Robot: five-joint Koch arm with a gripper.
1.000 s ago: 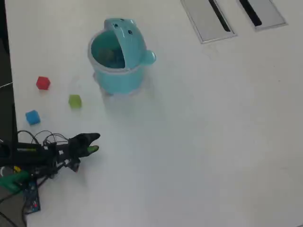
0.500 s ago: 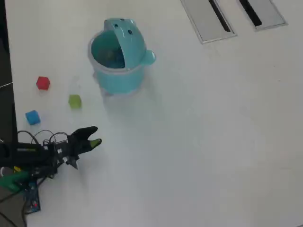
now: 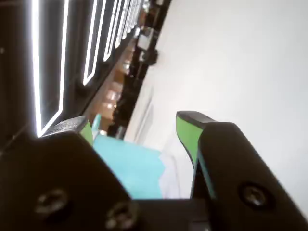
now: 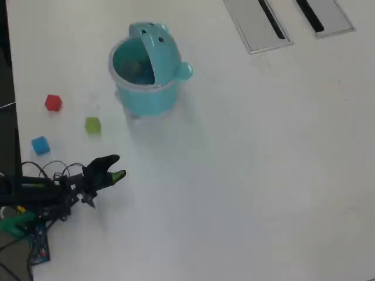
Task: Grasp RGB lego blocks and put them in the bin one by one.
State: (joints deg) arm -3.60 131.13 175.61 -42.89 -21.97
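The tool (image 4: 115,168) hovers open and empty over the white tabletop (image 4: 263,175). Beyond it lie the blue block (image 4: 40,145), green block (image 4: 92,124) and red block (image 4: 53,103). Farther right stands the bin (image 4: 146,73), lid tipped back.

On the white table before me: three lego blocks — one red block (image 4: 53,103), one green block (image 4: 92,124), one blue block (image 4: 40,145) — one turquoise bin (image 4: 146,73) and two grey slotted plates (image 4: 258,24).
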